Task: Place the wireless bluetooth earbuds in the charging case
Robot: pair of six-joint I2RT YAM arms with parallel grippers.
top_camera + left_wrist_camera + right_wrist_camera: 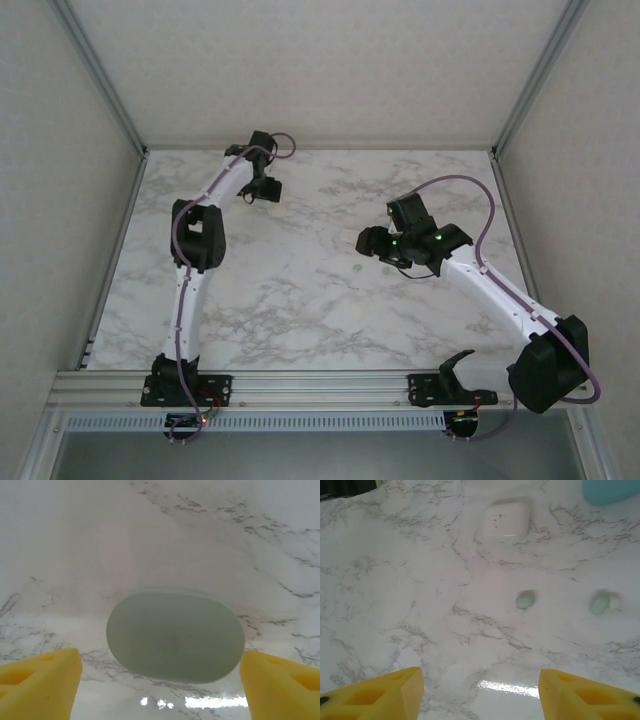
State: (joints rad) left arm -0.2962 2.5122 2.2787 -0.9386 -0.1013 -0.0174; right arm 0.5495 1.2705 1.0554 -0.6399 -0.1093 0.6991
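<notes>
**Entry: mint charging case and its two earbuds, both arms poised before the grasp**

Left jaws: spread wide and holding nothing. The yellow wedge fingertips flank the mint-green charging case at its 9 and 3 o'clock ends, seemingly clear of it. The case is closed, a smooth matte oval pebble lying flat on the glossy marble tabletop.

Handling, as judged: close evenly on the rounded ends, low and centred, since the slick curves could squirt free. The lid needs opening before any earbud goes in.

Right jaws: likewise wide and empty, with the fingertips over bare marble.

- The near mint earbud lies at 1 o'clock from the gap.
- The far mint earbud lies at 2 o'clock, well apart from the first.

Both are tiny glossy pebbles. Centre on one and descend straight, because a glancing touch would likely send it skittering.

Beyond the earbuds:

- A white charging case, a closed rounded square, at 12 o'clock.
- A light blue case, cut off by the frame edge, at 1 o'clock.
</notes>
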